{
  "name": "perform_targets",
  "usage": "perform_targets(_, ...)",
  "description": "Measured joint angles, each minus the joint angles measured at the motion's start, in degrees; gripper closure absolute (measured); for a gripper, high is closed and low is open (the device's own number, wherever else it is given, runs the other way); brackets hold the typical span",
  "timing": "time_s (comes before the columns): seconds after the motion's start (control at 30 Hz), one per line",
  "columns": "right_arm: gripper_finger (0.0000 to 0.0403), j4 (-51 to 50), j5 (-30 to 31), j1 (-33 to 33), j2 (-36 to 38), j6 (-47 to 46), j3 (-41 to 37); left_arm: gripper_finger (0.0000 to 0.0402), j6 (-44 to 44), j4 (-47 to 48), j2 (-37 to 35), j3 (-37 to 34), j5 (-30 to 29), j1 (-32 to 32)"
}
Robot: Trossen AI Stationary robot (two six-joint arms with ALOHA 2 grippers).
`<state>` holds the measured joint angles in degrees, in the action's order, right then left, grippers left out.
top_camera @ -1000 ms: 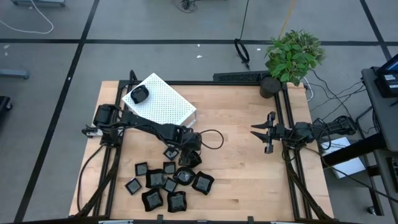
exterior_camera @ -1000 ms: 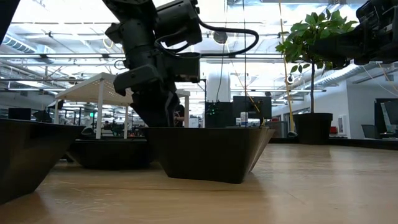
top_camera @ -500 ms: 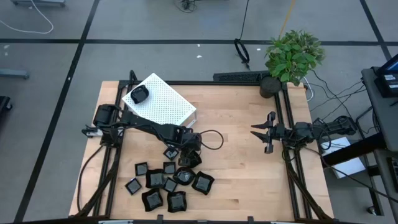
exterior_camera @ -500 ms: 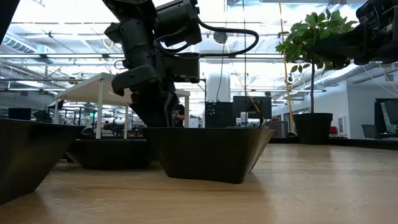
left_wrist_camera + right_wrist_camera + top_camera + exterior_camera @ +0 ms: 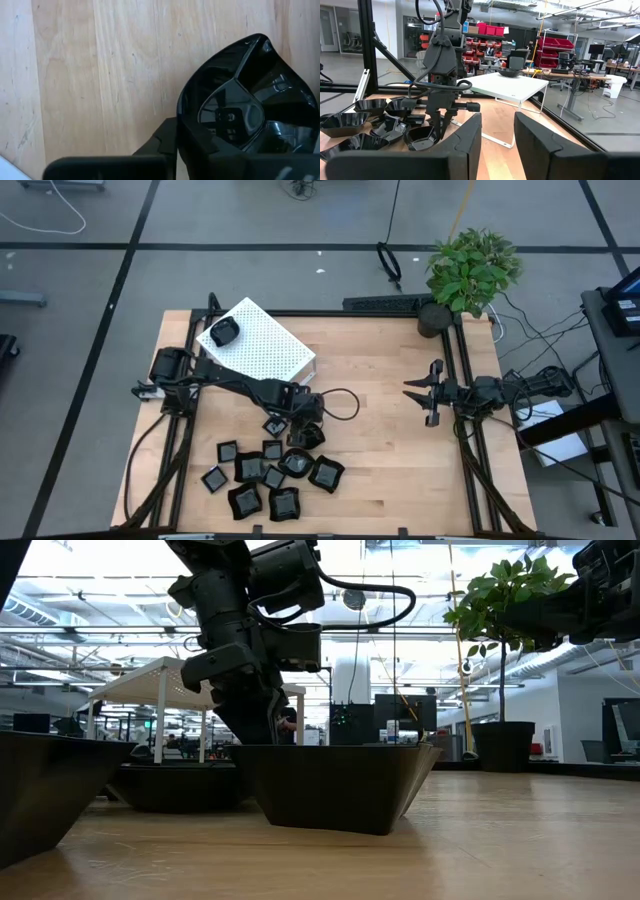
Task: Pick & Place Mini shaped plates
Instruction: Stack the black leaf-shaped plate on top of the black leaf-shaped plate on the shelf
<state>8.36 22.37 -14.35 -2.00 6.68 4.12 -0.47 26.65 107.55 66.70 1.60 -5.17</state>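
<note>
My left claw [image 5: 303, 436] has pinched the rim of one plate [image 5: 247, 107] at the top of the pile [image 5: 268, 473], just below the white box [image 5: 268, 345] where it belongs, while my right claw [image 5: 422, 394] waits half-open, well apart.

An industrial lab or workshop floor: a wooden table [image 5: 380, 430] on grey concrete marked with dark lines, a potted plant [image 5: 470, 270] at its corner, cables trailing nearby. Beyond stand red storage bins [image 5: 485, 30] on shelving, workbenches [image 5: 580, 80] with monitors, and exposed ceiling beams.
</note>
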Motion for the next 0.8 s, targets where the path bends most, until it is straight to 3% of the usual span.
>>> perform_targets(0.43,0.0300,0.00,0.00,0.00,-0.02,0.00,0.00,0.0396,0.03,0.17,-2.04,1.56,-0.32,0.05)
perform_targets(0.8,0.0300,0.00,0.00,-0.02,-0.02,0.01,0.00,0.0398,-1.36,-0.99,-6.33,2.84,-4.77,0.24)
